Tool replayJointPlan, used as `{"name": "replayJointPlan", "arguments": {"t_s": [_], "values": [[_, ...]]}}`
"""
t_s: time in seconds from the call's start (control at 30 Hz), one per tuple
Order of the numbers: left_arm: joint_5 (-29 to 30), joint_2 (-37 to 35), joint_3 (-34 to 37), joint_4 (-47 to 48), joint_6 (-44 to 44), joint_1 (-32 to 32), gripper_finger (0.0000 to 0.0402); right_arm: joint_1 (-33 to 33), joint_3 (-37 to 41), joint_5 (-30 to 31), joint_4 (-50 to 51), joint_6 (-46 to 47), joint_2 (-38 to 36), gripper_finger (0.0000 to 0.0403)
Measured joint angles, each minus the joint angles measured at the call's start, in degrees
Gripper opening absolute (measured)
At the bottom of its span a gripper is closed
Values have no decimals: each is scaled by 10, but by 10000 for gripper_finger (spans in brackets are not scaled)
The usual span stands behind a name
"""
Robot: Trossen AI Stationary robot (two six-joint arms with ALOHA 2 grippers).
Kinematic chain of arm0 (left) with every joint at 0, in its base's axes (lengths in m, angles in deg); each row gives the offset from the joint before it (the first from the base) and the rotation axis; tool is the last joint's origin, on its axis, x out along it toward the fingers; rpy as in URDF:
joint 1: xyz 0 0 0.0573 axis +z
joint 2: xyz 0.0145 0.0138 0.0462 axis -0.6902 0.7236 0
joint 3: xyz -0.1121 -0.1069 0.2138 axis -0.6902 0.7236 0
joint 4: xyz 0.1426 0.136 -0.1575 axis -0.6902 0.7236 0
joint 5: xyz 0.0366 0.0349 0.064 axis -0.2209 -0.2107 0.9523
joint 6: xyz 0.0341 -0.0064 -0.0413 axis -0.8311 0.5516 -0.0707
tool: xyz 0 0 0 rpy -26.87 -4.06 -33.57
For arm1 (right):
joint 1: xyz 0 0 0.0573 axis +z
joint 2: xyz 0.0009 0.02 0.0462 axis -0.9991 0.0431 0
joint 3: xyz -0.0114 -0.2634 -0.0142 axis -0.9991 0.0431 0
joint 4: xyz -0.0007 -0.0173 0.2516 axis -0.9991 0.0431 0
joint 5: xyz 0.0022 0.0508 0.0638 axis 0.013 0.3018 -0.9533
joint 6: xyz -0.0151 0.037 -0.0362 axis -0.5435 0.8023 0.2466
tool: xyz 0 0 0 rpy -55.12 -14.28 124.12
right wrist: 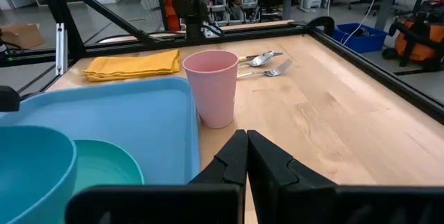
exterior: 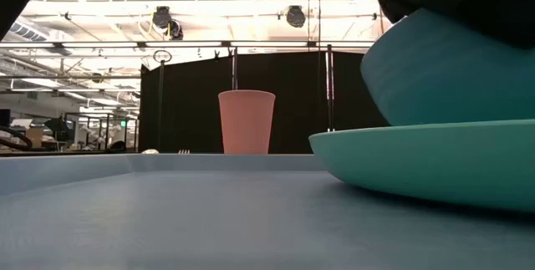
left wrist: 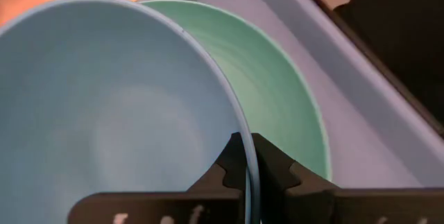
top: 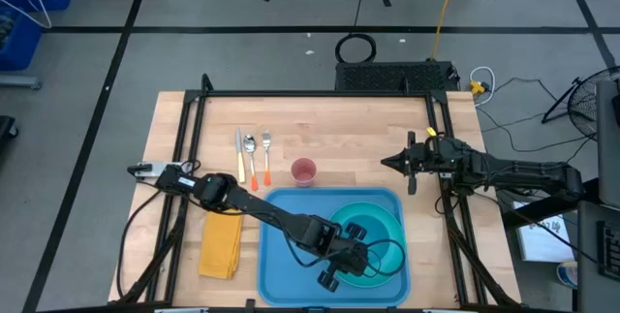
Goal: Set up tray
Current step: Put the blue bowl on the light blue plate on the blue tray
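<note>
The left gripper (top: 339, 272) is clamped on the rim of a bowl (left wrist: 111, 127), which is held tilted over the plate (top: 383, 224) at about four o'clock on the tray (top: 291, 255). The bowl would best be lowered slowly and levelled, so that its base meets the plate's middle before the fingers are parted; a tilted release could let it roll or slide off the plate. The tray lies flat at the six o'clock edge of the table (top: 349, 129). It is oblong, with its long axis running left to right; its sides run square to the table edges. The right gripper (top: 395, 163) is held together, empty, at three o'clock. A cup (top: 304, 172) stands just beyond the tray's twelve o'clock rim.
</note>
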Motion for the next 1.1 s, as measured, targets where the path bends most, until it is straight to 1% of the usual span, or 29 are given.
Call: {"name": "replayJointPlan", "arguments": {"t_s": [0.07,0.4,0.47,0.63,0.73,0.97,1.1], "values": [[-16,4,0,-4,5,0,7,0,0,0,0,9,0,0],[-12,28,-2,-24,18,5,11,0,8,0,-10,38,0,0],[-15,29,-2,-24,19,5,29,0,19,1,-28,42,0,0],[-20,32,1,-15,29,3,92,0,55,0,-91,52,0,0],[-13,31,0,-20,34,1,124,0,68,-1,-124,57,0,0],[41,20,0,-18,35,-1,179,1,69,-2,-133,57,0,0],[75,-23,0,-5,-6,-8,200,1,69,-1,-133,47,0,0]]}}
